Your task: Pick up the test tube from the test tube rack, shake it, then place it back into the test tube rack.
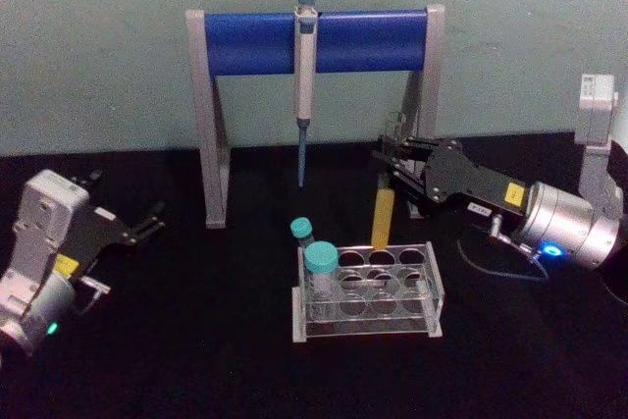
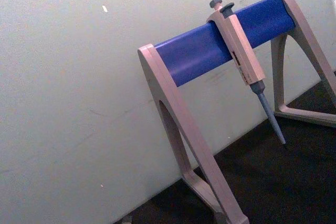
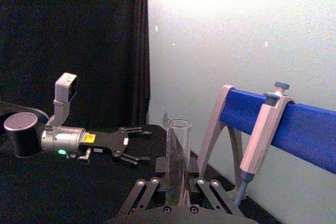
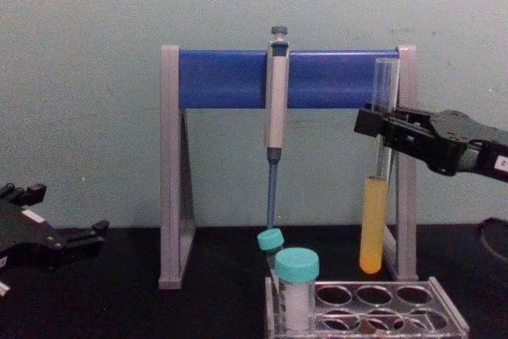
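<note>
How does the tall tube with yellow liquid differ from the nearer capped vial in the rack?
The tube is tall, slim and uncapped; the vial is short, wide and teal-capped. The tube hangs above the rack in the right gripper; the vial stands in the rack. Both are clear and upright.

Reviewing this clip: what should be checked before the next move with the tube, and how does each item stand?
1. Right gripper shut on the test tube, high up: ok.
2. Tube upright: ok.
3. Tube bottom above the test tube rack, not touching: ok.
4. Yellow liquid low, far from the open mouth: ok.
5. Rack holes under the tube free: ok.
6. Left gripper parked at the left, open: ok.
</note>
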Robot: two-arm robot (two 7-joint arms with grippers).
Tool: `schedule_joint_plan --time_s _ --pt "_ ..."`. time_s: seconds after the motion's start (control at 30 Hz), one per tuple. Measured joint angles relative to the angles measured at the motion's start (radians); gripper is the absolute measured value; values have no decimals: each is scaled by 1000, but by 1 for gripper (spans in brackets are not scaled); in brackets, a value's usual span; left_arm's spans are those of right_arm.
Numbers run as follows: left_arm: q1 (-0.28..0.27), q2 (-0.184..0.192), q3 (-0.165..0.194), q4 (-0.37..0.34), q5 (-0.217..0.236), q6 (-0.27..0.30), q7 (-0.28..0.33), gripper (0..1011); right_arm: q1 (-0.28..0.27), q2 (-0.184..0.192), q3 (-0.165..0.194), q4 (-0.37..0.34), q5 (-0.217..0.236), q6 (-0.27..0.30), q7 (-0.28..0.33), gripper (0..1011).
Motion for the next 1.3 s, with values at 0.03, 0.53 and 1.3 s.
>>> schedule_joint_plan --time_s 0.03,0.53,1.3 --pt "0 0 0 0 0 0 0 1001 0 0 0 0 0 0 0 232" --pt "0 0 0 0 0 0 0 1001 0 1 5 -4 -2 -3 -6 232" --pt "0 0 0 0 0 0 0 1001 -16 8 -17 -45 52 8 80 232"
